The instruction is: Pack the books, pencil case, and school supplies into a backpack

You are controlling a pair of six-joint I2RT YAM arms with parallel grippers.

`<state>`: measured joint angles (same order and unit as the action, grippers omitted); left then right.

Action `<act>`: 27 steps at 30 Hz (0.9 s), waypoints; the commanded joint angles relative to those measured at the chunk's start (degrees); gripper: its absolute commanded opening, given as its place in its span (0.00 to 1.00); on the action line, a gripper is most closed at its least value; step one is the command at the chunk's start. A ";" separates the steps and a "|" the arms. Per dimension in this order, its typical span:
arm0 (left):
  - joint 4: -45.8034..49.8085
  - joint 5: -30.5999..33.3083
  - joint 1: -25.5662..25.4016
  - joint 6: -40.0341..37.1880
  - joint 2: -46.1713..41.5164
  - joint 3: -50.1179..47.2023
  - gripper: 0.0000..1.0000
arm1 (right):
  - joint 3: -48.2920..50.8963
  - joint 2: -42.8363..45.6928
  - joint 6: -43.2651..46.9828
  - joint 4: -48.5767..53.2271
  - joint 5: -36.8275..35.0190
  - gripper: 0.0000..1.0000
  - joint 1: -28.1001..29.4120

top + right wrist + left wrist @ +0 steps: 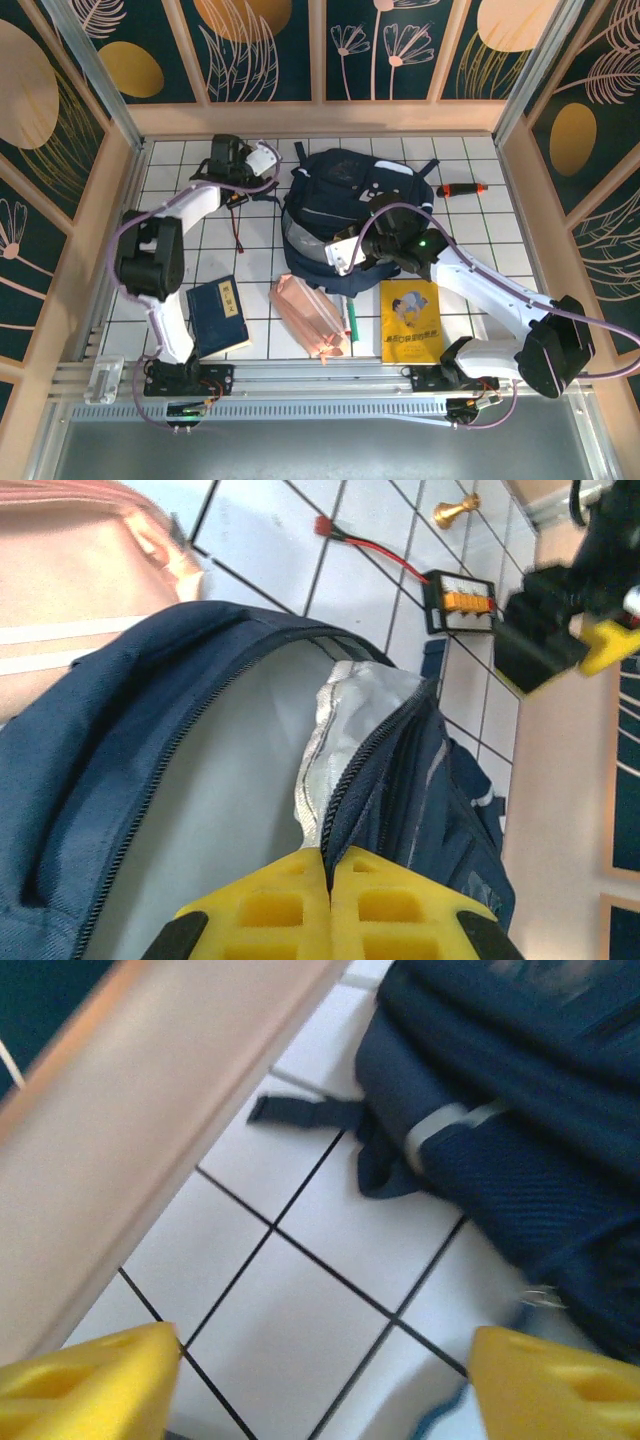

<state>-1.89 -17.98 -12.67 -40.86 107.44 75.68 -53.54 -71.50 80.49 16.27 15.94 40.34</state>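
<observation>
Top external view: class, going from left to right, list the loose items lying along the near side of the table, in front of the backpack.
navy book → pencil case → marker pen → yellow book

White-tiled desk point(170, 160) with dark grout lines, boxed in on three sides by dark teal walls point(270, 50) printed with gold discs and pale line-drawn leaves and split into panels by peach-coloured battens. A matching peach skirting point(320, 118) runs along the desk's far edge; a slotted metal rail point(330, 375) lines its near edge. Light is even, shadows soft.
</observation>
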 commanded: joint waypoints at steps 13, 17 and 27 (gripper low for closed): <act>1.25 -27.21 -8.68 -19.33 -13.20 -6.82 0.86 | -7.52 -3.48 -12.84 -15.51 -4.54 0.00 -3.60; 2.81 -29.42 -8.69 -18.90 -14.72 -8.12 0.86 | -9.03 -4.21 -13.12 -16.31 -4.30 0.00 -4.76; 13.21 -33.74 -8.90 -15.64 -17.34 -8.46 0.99 | -10.09 -4.89 -11.98 -15.74 -3.73 0.00 -5.18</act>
<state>8.43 -45.06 -21.34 -58.04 90.48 67.55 -60.62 -76.58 68.62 5.98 12.43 35.59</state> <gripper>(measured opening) 0.988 0.042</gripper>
